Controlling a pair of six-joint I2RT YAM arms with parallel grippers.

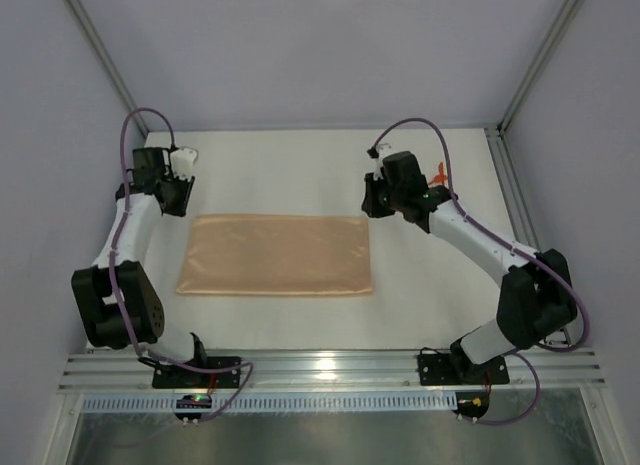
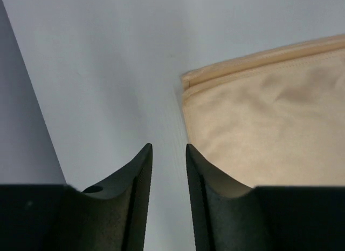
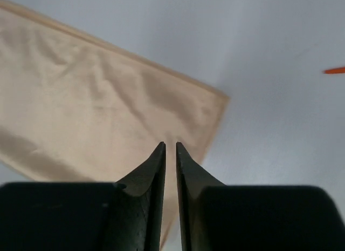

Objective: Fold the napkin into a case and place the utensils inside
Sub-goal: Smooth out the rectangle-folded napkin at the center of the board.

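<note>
The peach-orange napkin [image 1: 275, 255] lies flat on the white mat as a wide rectangle, folded double with a hemmed far edge [image 2: 259, 59]. My left gripper [image 1: 178, 205] hovers just beyond its far left corner. In the left wrist view the left gripper [image 2: 169, 147] is open over bare mat, with nothing between its fingers. My right gripper [image 1: 376, 205] hangs over the far right corner of the napkin [image 3: 108, 110]. The right gripper [image 3: 170, 144] is open by a narrow gap and holds nothing. Of the utensils only an orange-red bit [image 1: 438, 173] shows behind the right arm, and an orange tip [image 3: 335, 70].
The white mat [image 1: 300, 165] covers the table. Grey walls and aluminium posts [image 1: 530, 75] enclose it. A metal rail [image 1: 330, 367] carrying both arm bases runs along the near edge.
</note>
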